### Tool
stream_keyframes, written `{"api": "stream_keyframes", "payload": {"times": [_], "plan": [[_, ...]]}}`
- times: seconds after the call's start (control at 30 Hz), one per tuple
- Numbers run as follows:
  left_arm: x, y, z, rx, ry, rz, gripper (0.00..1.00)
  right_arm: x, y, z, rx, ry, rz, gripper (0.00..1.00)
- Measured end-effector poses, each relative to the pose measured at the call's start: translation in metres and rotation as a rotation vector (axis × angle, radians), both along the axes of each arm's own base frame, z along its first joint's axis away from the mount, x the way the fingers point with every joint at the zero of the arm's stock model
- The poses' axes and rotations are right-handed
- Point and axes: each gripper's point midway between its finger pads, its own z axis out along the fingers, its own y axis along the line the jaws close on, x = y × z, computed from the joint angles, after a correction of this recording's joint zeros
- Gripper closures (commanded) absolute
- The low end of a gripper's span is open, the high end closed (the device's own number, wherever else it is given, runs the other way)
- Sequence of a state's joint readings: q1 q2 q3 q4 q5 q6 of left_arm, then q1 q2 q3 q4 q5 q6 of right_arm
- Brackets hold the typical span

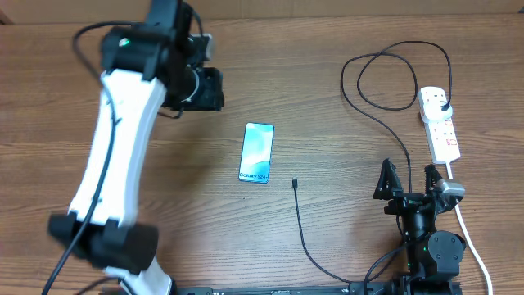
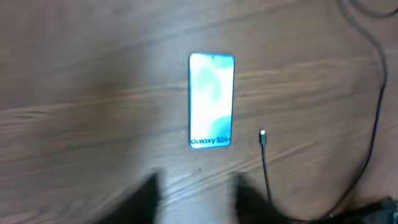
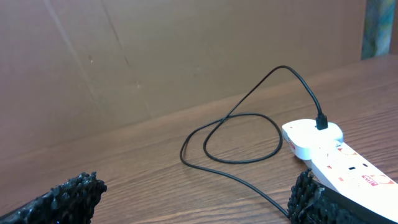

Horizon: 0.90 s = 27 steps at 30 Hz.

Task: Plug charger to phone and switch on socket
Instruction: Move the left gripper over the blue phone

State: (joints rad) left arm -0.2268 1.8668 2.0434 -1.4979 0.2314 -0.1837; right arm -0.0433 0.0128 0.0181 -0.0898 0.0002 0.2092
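The phone [image 1: 256, 152] lies flat mid-table, teal screen up; it also shows in the left wrist view [image 2: 211, 101]. The charger's thin black cable [image 1: 304, 233] runs from its connector tip [image 1: 294, 182], just right of the phone, round to its plug [image 1: 443, 106] in the white socket strip [image 1: 440, 124]. The tip [image 2: 262, 134] and strip [image 3: 339, 158] show in the wrist views. My left gripper [image 2: 196, 199] is open and empty, above the table left of the phone. My right gripper [image 1: 408, 179] is open and empty near the strip's front end.
The strip's white cord [image 1: 476, 250] trails to the front right. The cable loops [image 1: 385, 78] at the back right, also in the right wrist view [image 3: 239, 140]. A brown board wall [image 3: 155, 56] stands behind the table.
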Motion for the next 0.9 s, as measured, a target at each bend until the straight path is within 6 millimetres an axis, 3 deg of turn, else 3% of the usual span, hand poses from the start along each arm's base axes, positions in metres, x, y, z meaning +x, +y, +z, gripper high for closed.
{"api": "stream_keyframes", "payload": {"times": [0.2,0.4,0.43,0.47,0.5,0.57,0.7,0.9], "plan": [[0.006,-0.008,-0.059,0.019,0.191,0.002,0.96,0.0,0.0,0.0,0.0,0.0,0.0,0.0],[0.009,-0.034,-0.094,0.046,0.25,-0.021,0.96,0.0,0.0,0.0,0.0,0.0,0.0,0.0],[0.008,-0.039,-0.099,0.061,0.257,-0.026,0.91,0.0,0.0,0.0,0.0,0.0,0.0,0.0],[0.007,-0.046,-0.105,0.075,0.264,-0.036,0.79,0.0,0.0,0.0,-0.001,0.001,0.0,0.0],[0.006,-0.05,-0.11,0.086,0.267,-0.045,0.61,0.0,0.0,0.0,0.0,0.0,0.001,0.0],[0.004,-0.06,-0.121,0.117,0.275,-0.057,0.01,0.0,0.0,0.0,0.0,0.0,0.0,0.0],[0.003,-0.073,-0.143,0.163,0.289,-0.083,0.01,0.0,0.0,0.0,0.0,0.0,0.0,0.0],[0.006,-0.075,-0.161,0.188,0.306,-0.063,0.05,0.0,0.0,0.0,0.0,0.0,0.0,0.0]]}}
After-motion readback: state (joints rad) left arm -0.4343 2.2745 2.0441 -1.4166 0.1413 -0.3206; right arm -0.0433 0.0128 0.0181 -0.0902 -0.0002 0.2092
